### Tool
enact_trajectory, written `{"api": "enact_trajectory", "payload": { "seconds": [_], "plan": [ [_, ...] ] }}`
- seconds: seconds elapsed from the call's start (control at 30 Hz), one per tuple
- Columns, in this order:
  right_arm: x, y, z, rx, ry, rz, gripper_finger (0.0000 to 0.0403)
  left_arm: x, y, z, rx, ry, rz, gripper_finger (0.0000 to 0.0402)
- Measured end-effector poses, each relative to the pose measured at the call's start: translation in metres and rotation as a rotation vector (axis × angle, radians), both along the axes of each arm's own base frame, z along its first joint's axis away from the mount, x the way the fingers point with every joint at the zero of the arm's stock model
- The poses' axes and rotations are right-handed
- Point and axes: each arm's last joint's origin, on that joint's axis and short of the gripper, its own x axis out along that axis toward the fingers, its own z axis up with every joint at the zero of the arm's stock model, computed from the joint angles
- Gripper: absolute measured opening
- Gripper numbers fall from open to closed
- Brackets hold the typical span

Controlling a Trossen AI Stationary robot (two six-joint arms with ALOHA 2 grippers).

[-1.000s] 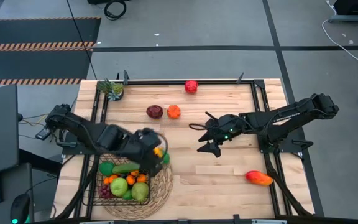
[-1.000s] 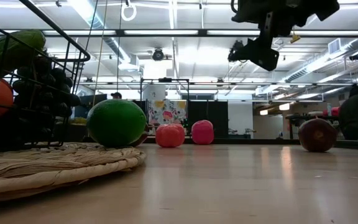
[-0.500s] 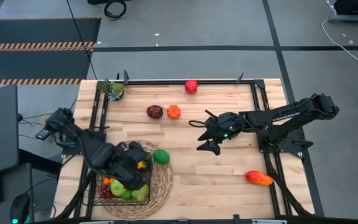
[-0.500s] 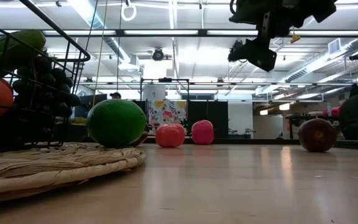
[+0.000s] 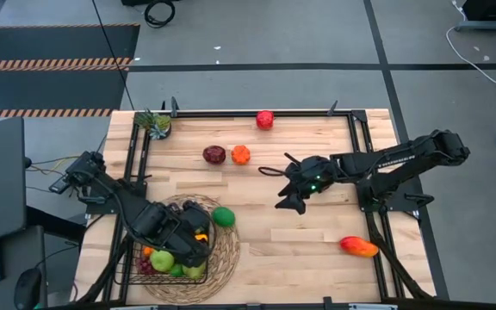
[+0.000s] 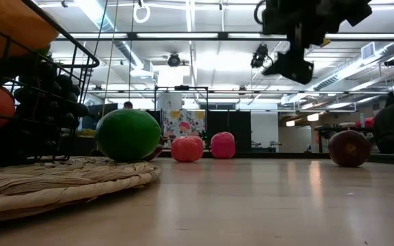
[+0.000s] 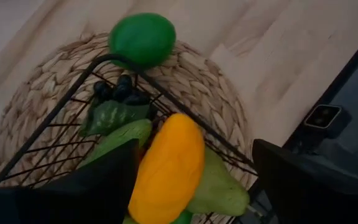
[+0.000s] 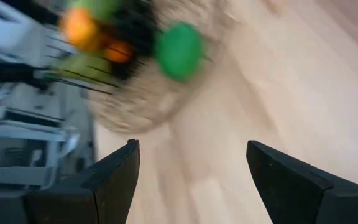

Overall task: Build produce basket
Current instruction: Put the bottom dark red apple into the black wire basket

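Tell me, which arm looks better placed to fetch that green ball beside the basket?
Probably the left: its pincer hangs over the basket, right beside the green lime. The right pincer hovers mid-table, farther off.

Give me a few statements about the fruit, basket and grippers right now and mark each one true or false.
1. The green lime lies inside the basket. False: it rests on the straw mat just outside it.
2. The yellow squash is in the basket. True.
3. The mango is held by the right gripper. False: it lies alone on the table, and that gripper is open and empty.
4. The left gripper is over the basket. True.
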Motion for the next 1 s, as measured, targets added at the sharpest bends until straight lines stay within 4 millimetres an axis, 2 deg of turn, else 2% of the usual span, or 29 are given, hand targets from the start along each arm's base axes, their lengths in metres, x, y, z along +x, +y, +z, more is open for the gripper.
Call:
{"api": "enact_trajectory", "payload": {
  "seconds": [0.17,0.5,0.77,1.0],
  "plan": [
    [-0.017,-0.02,-0.012,-0.013,0.213,-0.083,0.0297,0.008,-0.002,0.003,-0.042,-0.069,0.005,0.0318],
    [-0.074,-0.062,-0.026,0.0,0.727,-0.383,0.0297,0.029,0.014,0.007,-0.064,-0.173,0.029,0.0318],
    [-0.085,-0.075,-0.027,0.034,0.809,-0.51,0.0298,0.054,0.035,0.015,-0.044,-0.316,0.003,0.0318],
    [-0.091,-0.08,-0.032,-0.012,0.848,-0.644,0.03,0.063,0.048,0.019,-0.024,-0.361,-0.003,0.0318]
  ]
}}
